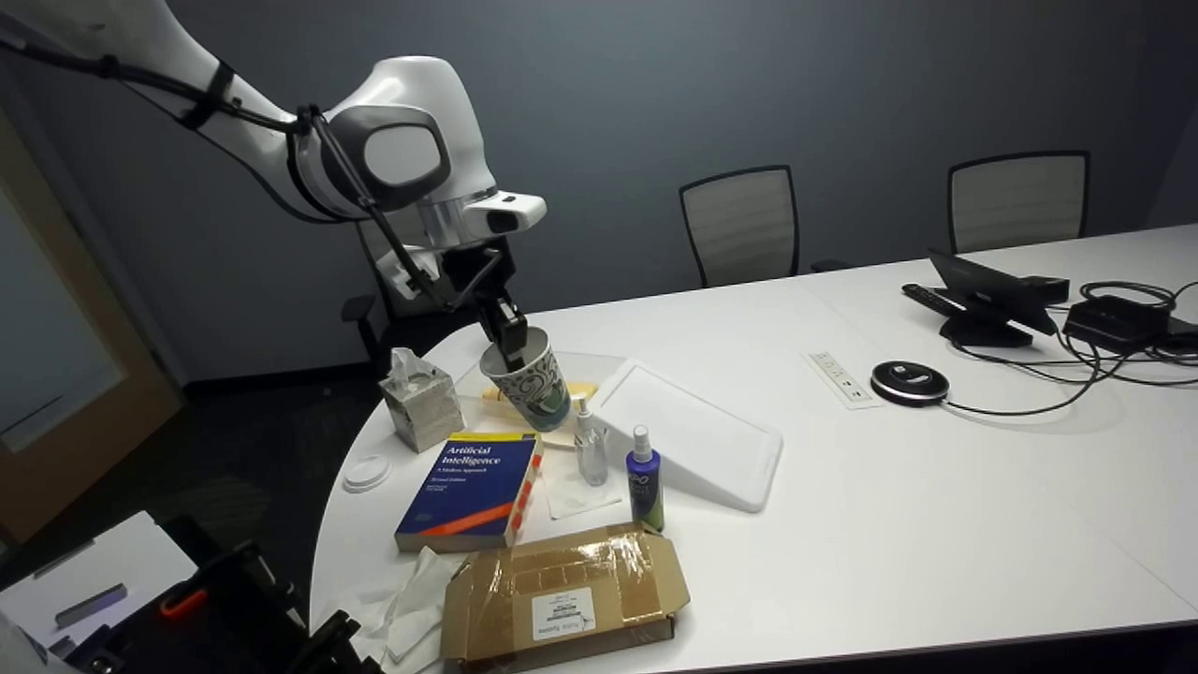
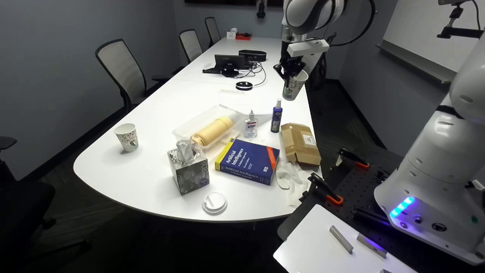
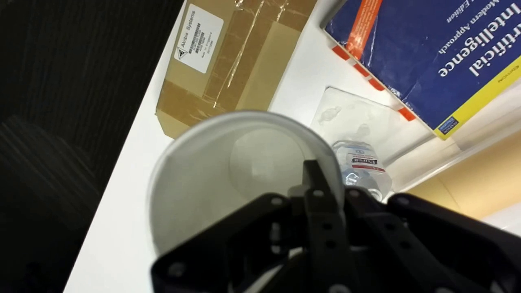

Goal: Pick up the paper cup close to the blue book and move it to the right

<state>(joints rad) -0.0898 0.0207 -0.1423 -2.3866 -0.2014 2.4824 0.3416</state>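
The paper cup (image 1: 543, 398) is white with a swirl print and stands tilted in both exterior views (image 2: 294, 90). My gripper (image 1: 507, 335) is shut on its rim wall. In the wrist view (image 3: 338, 189) one finger is inside the cup (image 3: 260, 156) and the other outside. The cup appears raised above the table, near the spray bottle side. The blue book (image 1: 473, 491) lies flat beyond it, also in the other views (image 2: 248, 161) (image 3: 415, 40). A similar second cup (image 2: 127, 138) stands upright on the table in an exterior view.
A tissue box (image 2: 189, 172), sanitizer bottle (image 1: 591, 451), blue spray bottle (image 1: 646, 482) and brown package (image 1: 566, 594) surround the book. A clear tray (image 2: 182, 127) holds a yellow bottle (image 2: 212, 131). A white tray (image 1: 688, 435) lies alongside. A round lid (image 2: 215, 203) sits near the edge.
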